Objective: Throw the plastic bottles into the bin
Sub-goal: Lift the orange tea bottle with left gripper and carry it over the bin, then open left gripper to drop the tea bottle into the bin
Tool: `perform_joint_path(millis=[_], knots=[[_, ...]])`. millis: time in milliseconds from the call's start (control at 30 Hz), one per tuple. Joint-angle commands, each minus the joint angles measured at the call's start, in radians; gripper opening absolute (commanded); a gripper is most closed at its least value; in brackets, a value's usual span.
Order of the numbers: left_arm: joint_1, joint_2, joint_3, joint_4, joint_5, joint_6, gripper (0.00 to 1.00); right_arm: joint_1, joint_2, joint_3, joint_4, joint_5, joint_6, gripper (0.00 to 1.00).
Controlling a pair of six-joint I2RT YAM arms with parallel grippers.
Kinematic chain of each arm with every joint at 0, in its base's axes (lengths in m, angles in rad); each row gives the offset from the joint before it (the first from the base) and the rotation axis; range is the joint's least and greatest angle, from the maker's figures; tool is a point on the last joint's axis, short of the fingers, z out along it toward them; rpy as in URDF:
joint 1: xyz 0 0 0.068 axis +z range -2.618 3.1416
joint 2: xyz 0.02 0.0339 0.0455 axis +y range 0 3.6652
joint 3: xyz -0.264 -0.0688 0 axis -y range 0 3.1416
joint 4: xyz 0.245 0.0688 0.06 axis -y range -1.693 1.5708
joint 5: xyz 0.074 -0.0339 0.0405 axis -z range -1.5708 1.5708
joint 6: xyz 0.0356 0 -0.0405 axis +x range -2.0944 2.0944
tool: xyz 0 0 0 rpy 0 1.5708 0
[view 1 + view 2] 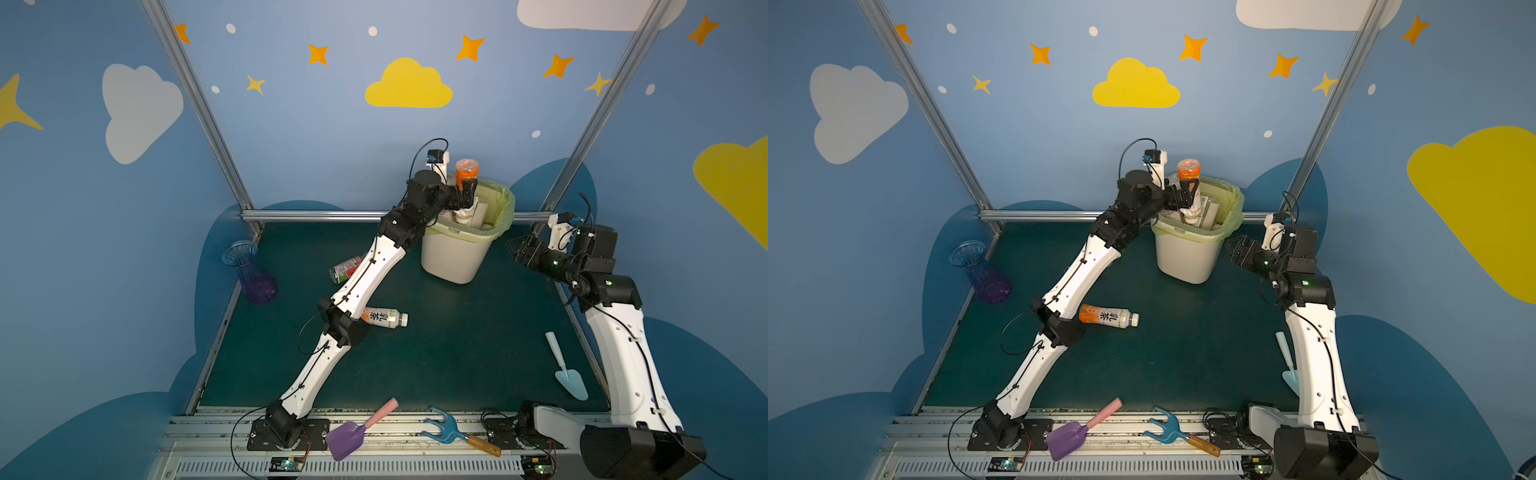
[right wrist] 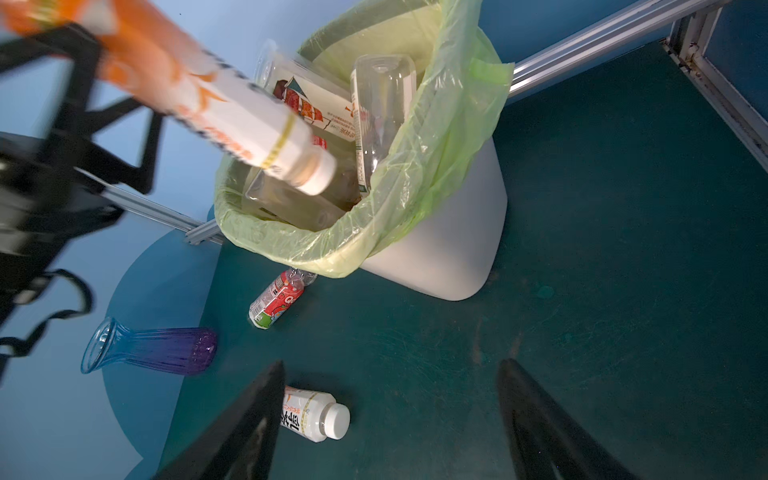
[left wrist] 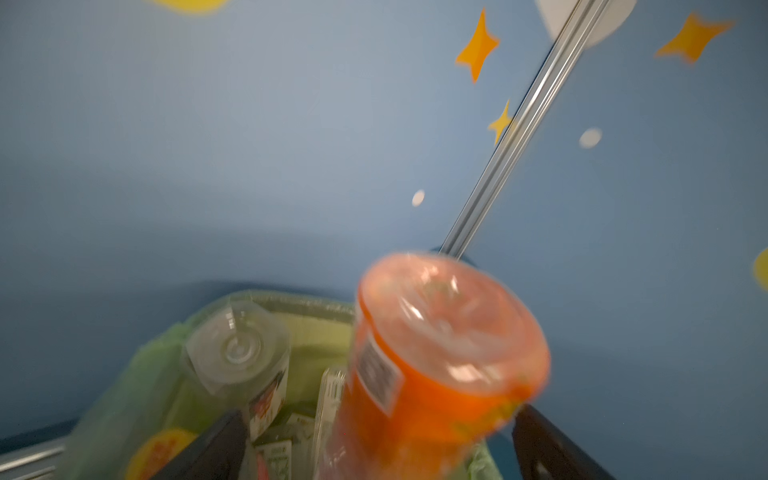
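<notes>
A: At the far edge of the worktop (image 1: pixel 457 365) stands the bin (image 1: pixel 451 259), with the left gripper (image 1: pixel 468 192) right over its mouth. Which step is this?

B: The drop, I judge. The orange-labelled bottle (image 1: pixel 466 169) is upended, cap down inside the rim and base up. In the left wrist view the jaws stand wider than its body, with a gap on one side, so nothing clamps it. It is blurred there, as if slipping free.

A: And the right gripper (image 1: pixel 514 250)?

B: Spread wide and empty, hovering just right of the bin.

A: What does the next move call for?

B: The left arm should lift clear of the rim and then go for the bottles not yet binned. A white-capped bottle (image 1: pixel 384 318) lies mid-worktop, partly under that arm's elbow. A red-labelled bottle (image 1: pixel 345 269) lies left of the bin. The bin looks nearly full, so each drop needs to go in cap first and low, or a bottle may tip out.

A: What does one view give that another lacks?

B: The right wrist view looks into the bin. Several bottles stand stacked close to the rim, and the orange one's white cap points among them. It also shows the red-labelled bottle whole, just beside the bin's foot, whereas in a top view the left arm half hides it. Only the left wrist view shows the gap at the jaw.
</notes>
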Motion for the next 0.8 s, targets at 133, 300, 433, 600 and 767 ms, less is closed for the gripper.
perform_joint_path(millis=[133,300,433,600,767], knots=[[-0.051,-0.397,-0.274,0.176,-0.15,0.215,1.0,-0.007,-0.017,0.007,0.004,-0.055,-0.01,0.81],[-0.067,-0.565,-0.49,0.213,-0.209,0.234,1.0,-0.004,-0.017,-0.001,0.018,-0.073,0.002,0.81],[-0.064,-0.623,-0.516,0.075,-0.308,0.225,1.0,-0.007,-0.012,-0.009,0.041,-0.085,0.043,0.81],[-0.061,-0.709,-0.615,-0.11,-0.386,0.164,1.0,-0.022,0.075,0.055,0.042,-0.073,0.105,0.79],[-0.055,-0.913,-0.995,-0.043,-0.415,0.115,1.0,-0.045,0.228,0.166,0.06,-0.058,0.134,0.71]])
